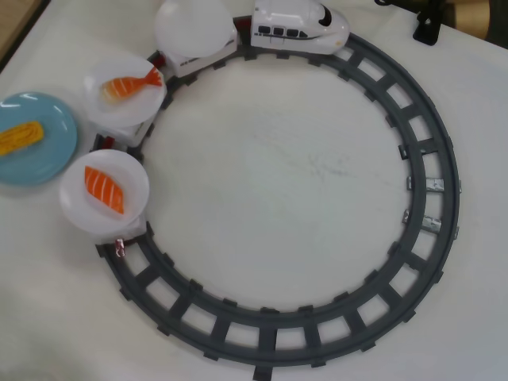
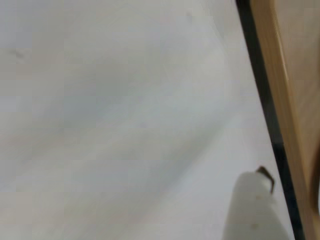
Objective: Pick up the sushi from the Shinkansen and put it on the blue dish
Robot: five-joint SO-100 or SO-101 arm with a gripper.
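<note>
In the overhead view the yellow egg sushi (image 1: 20, 136) lies on the blue dish (image 1: 49, 163) at the left edge, beside the track. The white Shinkansen (image 1: 300, 28) stands on the grey track at the top, with three cars behind it that carry white plates. The first plate (image 1: 194, 28) is empty, the second holds a shrimp piece (image 1: 131, 83), and the third holds a salmon piece (image 1: 105, 189). My gripper does not show in the overhead view. The wrist view shows only one white fingertip (image 2: 252, 205) at the bottom right, above bare white table.
The grey ring track (image 1: 432, 182) fills most of the white table. A black part (image 1: 429, 28) sits at the top right corner. In the wrist view a wooden edge (image 2: 280, 100) with a dark strip runs down the right side.
</note>
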